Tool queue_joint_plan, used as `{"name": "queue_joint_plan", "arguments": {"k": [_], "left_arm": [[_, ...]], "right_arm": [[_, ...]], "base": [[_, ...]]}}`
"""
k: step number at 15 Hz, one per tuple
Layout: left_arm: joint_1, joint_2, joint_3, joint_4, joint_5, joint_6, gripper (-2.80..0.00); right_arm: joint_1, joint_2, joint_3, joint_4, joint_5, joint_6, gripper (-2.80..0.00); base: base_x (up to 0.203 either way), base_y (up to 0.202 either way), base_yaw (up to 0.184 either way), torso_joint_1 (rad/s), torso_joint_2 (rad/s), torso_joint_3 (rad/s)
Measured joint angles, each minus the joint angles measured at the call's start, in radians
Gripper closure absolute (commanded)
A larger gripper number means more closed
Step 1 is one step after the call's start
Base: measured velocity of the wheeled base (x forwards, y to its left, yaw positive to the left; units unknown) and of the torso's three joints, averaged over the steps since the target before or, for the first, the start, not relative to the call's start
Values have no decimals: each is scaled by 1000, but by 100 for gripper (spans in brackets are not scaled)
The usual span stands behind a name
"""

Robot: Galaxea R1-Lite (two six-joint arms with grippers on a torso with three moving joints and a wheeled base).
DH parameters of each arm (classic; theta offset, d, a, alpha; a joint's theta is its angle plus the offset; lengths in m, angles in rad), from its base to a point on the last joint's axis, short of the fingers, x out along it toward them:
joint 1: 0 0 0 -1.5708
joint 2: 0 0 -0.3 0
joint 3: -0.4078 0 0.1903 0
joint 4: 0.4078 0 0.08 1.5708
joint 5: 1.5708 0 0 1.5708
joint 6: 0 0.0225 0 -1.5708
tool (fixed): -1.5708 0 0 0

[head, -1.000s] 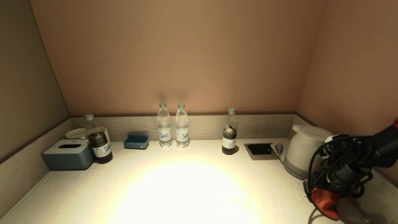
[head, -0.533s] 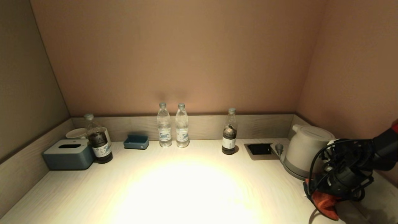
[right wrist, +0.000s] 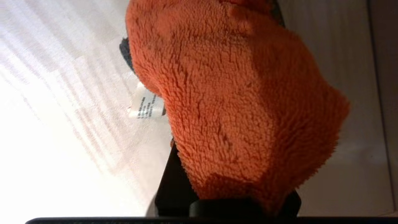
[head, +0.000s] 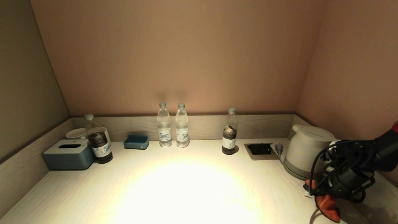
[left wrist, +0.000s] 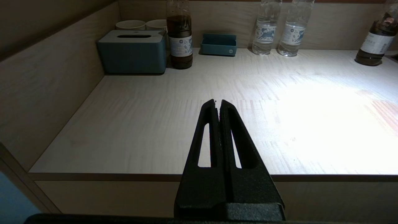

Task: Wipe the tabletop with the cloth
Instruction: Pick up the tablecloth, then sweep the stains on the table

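Note:
An orange fleecy cloth (head: 328, 206) hangs from my right gripper (head: 325, 194) at the front right of the pale wooden tabletop (head: 186, 186), just in front of the kettle. In the right wrist view the cloth (right wrist: 236, 102) drapes over the fingers and hides the tips; its white label lies against the tabletop and one black finger (right wrist: 174, 183) shows beside it. The gripper is shut on the cloth. My left gripper (left wrist: 217, 101) is shut and empty, parked before the table's front edge, out of the head view.
A white kettle (head: 306, 149) stands right behind the cloth, with a recessed socket (head: 259, 149) beside it. Along the back stand a dark bottle (head: 229, 132), two clear bottles (head: 172, 126), a blue tray (head: 136, 142), another dark bottle (head: 98, 140), a tissue box (head: 68, 154) and cups. Side walls close in.
My right gripper has shifted slightly to the right and toward the front edge with the cloth. The left arm has not moved.

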Motion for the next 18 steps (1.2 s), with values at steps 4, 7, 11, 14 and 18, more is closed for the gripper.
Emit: {"name": "queue_joint_plan", "arguments": {"k": [4,7,11,14,18], "left_arm": [[1,0,0,0,0,0,0],[0,0,0,0,0,0,0],[0,0,0,0,0,0,0],[0,0,0,0,0,0,0],[0,0,0,0,0,1,0]], "right_arm": [[10,-24,7,6,8,1,0],[71,-128,16,37,45,3,0],[224,-251,17,85,97,33,0],[360,-300,1,92,100,85,0],[543,-274,-118,93,98,154,0]], "base": [[0,0,0,0,0,0],[0,0,0,0,0,0],[0,0,0,0,0,0],[0,0,0,0,0,0],[0,0,0,0,0,0]]}}
